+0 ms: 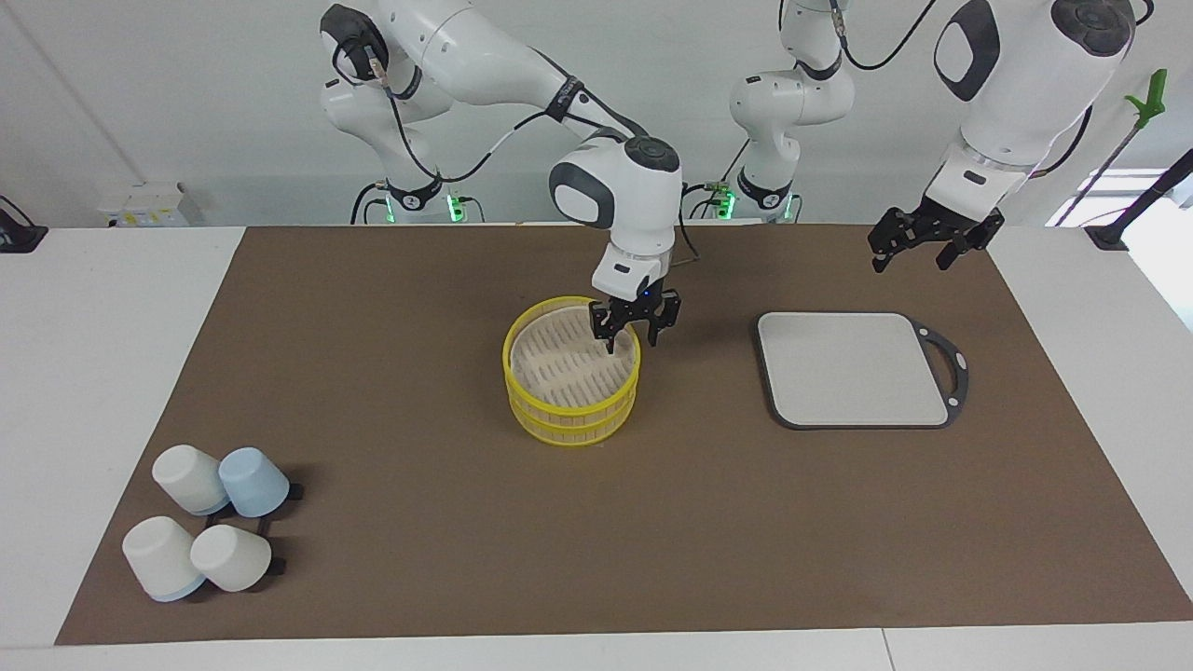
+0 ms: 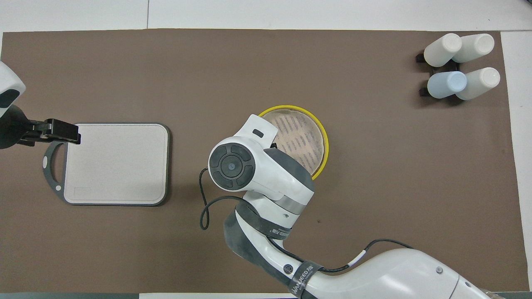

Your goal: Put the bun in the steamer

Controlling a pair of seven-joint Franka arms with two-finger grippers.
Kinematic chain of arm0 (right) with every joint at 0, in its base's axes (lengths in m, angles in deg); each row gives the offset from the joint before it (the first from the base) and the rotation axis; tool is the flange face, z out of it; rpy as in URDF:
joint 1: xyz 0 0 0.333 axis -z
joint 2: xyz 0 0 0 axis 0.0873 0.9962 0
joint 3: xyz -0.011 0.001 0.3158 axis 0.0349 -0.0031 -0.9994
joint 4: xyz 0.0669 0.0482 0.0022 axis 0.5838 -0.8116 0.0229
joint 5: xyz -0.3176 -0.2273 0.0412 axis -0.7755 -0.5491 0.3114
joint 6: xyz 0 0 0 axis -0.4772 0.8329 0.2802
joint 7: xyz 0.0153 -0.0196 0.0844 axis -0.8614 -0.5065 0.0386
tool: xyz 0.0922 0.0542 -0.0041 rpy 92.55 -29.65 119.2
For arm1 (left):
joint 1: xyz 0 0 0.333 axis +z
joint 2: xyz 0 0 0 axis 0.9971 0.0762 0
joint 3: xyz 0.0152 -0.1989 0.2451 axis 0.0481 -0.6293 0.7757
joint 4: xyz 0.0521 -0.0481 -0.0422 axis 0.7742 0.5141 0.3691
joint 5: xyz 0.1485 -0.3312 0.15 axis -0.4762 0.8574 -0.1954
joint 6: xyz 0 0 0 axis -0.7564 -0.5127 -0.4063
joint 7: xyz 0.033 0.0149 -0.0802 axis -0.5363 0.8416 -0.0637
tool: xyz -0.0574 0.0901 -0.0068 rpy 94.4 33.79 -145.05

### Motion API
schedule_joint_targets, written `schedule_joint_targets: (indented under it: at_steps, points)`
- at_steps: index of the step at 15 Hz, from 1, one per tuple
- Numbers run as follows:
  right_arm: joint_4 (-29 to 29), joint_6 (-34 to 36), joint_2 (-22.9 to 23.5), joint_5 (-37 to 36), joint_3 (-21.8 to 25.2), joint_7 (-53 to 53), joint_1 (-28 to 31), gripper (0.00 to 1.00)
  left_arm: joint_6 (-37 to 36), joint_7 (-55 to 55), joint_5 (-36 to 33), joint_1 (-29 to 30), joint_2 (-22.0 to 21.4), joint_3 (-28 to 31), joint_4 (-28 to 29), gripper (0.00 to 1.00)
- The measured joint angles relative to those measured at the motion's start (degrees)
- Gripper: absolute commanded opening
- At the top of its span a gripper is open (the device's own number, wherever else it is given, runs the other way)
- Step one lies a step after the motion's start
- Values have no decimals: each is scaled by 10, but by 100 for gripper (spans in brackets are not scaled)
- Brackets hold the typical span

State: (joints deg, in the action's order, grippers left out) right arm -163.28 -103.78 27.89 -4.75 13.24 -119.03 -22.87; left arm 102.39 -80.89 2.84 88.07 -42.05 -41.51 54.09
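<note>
The yellow two-tier steamer (image 1: 570, 410) stands mid-table on the brown mat; its slatted floor shows bare. It also shows in the overhead view (image 2: 322, 137), partly covered by my right arm. My right gripper (image 1: 632, 337) hangs over the steamer's rim on the side toward the robots, fingers apart, with nothing visible between them. No bun shows in either view. My left gripper (image 1: 911, 259) waits raised and open over the mat, near the handle end of the grey board.
The grey rectangular board (image 1: 853, 368) with a dark handle lies toward the left arm's end. Several upturned cups (image 1: 210, 522), white and pale blue, stand at the right arm's end, farther from the robots.
</note>
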Motion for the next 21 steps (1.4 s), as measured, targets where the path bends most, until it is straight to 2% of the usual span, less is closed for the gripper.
schedule_joint_targets:
  at_steps: [4, 7, 10, 13, 15, 17, 21]
  points:
    - [16, 27, -38, 7, 0, 2, 63, 100, 0, 0, 0, 0, 0, 0, 0, 100]
    - [18, 62, -78, 46, 0, 20, 130, 100, 0, 0, 0, 0, 0, 0, 0, 100]
    - [19, 133, -114, 112, 1, 137, 218, 100, 0, 0, 0, 0, 0, 0, 0, 100]
    - [20, 210, -146, 132, 2, 260, 309, 100, 0, 0, 0, 0, 0, 0, 0, 100]
    - [19, 238, -158, 158, 4, 309, 350, 100, 0, 0, 0, 0, 0, 0, 0, 100]
    - [11, 249, -166, 167, 26, 326, 346, 100, 0, 0, 0, 0, 0, 0, 0, 100]
    - [-7, 251, -188, 211, 160, 342, 240, 100, 0, 0, 0, 0, -1, 0, 0, 100]
